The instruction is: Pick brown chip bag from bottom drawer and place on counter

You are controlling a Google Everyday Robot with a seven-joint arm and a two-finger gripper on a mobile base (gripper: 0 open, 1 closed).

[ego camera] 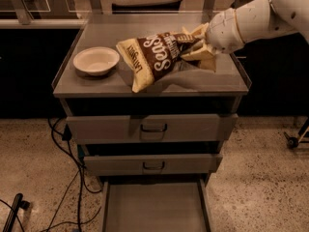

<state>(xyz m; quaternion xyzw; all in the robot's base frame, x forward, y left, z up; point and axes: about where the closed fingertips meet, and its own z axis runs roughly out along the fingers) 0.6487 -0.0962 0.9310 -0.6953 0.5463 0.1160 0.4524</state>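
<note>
The brown chip bag [157,57], dark brown with cream ends and white lettering, hangs tilted over the counter [203,83], its lower end close to or touching the top near the front edge. My gripper [195,45] is shut on the bag's right end, above the counter's right half. The bottom drawer [155,207] is pulled out at the foot of the cabinet and its floor is bare.
A white bowl [96,60] sits on the counter's left side, just left of the bag. Two upper drawers [152,127] with dark handles are closed. Cables [67,178] lie on the floor to the left. A chair base [294,139] stands at right.
</note>
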